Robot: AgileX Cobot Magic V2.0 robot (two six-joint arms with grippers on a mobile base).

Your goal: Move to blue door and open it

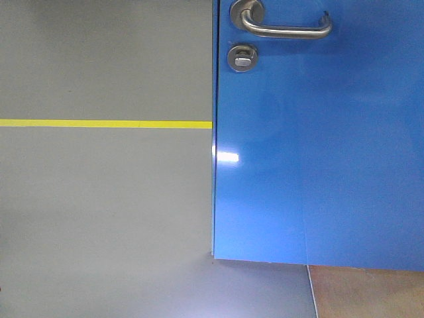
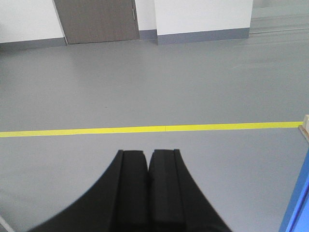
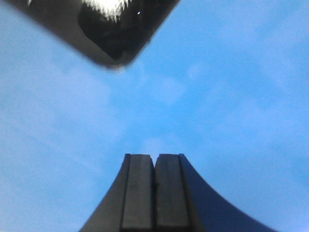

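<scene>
The blue door (image 1: 318, 165) fills the right of the front view, glossy, with its left edge near the middle. Its steel lever handle (image 1: 285, 26) is at the top, and the round thumb-turn lock (image 1: 241, 57) sits just below it. My left gripper (image 2: 147, 153) is shut and empty over the grey floor; a sliver of the blue door (image 2: 298, 203) shows at its lower right. My right gripper (image 3: 155, 156) is shut and empty, pointing at the blue door surface (image 3: 231, 96) close up. A blurred dark reflection (image 3: 111, 29) shows at its top.
A yellow floor line (image 1: 106, 123) runs left of the door and shows in the left wrist view (image 2: 145, 129). Grey floor (image 1: 99, 212) lies to the left. A brown-grey door (image 2: 96, 19) and white walls stand far back. A tan floor patch (image 1: 364, 291) lies below the blue door.
</scene>
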